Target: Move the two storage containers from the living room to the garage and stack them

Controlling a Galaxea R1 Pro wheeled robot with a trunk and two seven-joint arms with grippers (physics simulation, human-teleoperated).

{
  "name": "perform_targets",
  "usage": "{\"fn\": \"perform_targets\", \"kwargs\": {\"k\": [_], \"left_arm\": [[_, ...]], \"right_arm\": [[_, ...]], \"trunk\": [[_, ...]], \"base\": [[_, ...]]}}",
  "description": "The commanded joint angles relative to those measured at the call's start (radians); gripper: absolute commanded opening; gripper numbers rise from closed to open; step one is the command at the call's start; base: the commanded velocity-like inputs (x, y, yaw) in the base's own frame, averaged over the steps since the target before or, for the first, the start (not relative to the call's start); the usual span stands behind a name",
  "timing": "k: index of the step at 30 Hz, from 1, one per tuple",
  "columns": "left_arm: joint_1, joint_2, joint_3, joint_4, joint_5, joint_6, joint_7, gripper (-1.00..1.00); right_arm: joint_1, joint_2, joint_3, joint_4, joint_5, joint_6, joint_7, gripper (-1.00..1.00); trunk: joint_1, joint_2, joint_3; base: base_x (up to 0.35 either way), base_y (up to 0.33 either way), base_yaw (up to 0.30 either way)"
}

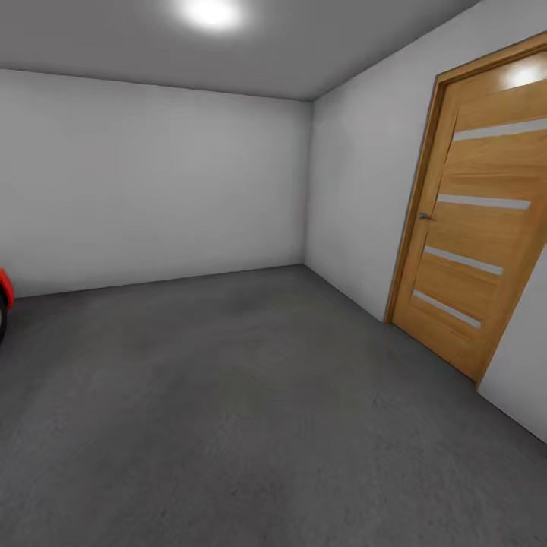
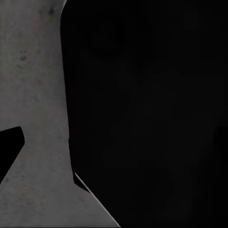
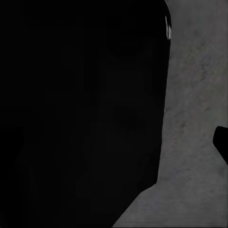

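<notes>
I am in the garage, facing its far corner. The dark grey concrete floor [image 1: 251, 395] spreads out ahead of me between plain white walls [image 1: 152, 182]. The two storage containers and the living room are out of view. In the left wrist view a big black shape [image 2: 152, 114] hides most of the picture, with a strip of floor [image 2: 33, 85] beside it. The right wrist view is much the same, a black mass [image 3: 80, 114] next to grey floor [image 3: 194, 95]. Small black pieces sit at the edges of both wrist views, too dark to read as fingers.
A honey-wood door [image 1: 471, 228] with frosted horizontal strips stands shut in the right wall. At the left edge of the head view a glossy red rounded thing with a black wheel [image 1: 4, 292] pokes in. A ceiling light [image 1: 213, 11] glows overhead.
</notes>
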Motion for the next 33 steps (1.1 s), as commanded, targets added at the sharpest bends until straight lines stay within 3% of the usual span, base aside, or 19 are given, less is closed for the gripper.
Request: {"fn": "perform_targets", "kwargs": {"k": [1, 6, 16, 24, 33], "left_arm": [[-0.002, 0.006, 0.004, -0.006, 0.002, -0.006, 0.002, 1.0], [-0.002, 0.014, 0.003, -0.018, 0.002, -0.016, 0.002, 1.0], [-0.002, 0.021, 0.005, -0.026, 0.002, -0.026, 0.002, 1.0], [-0.002, 0.021, 0.005, -0.026, 0.002, -0.026, 0.002, 1.0], [-0.002, 0.022, 0.005, -0.026, 0.003, -0.026, 0.002, 1.0]], "right_arm": [[-0.006, -0.002, 0.006, -0.005, 0.006, -0.006, 0.003, 1.0], [-0.01, -0.002, 0.034, -0.004, 0.007, -0.021, 0.003, 1.0], [-0.011, -0.003, 0.09, -0.003, -0.05, -0.058, 0.006, 1.0], [-0.011, -0.003, 0.135, -0.003, -0.094, -0.058, 0.006, 1.0], [-0.011, -0.002, 0.186, -0.003, -0.096, -0.058, 0.006, 1.0]], "trunk": [[0.0, 0.0, 0.0], [0.0, 0.0, 0.0], [0.0, 0.0, 0.0], [0.0, 0.0, 0.0], [0.0, 0.0, 0.0]], "base": [[0.0, 0.0, 0.0], [0.0, 0.0, 0.0], [0.025, 0.0, 0.0], [0.277, 0.0, 0.0], [0.32, 0.0, 0.0]]}}
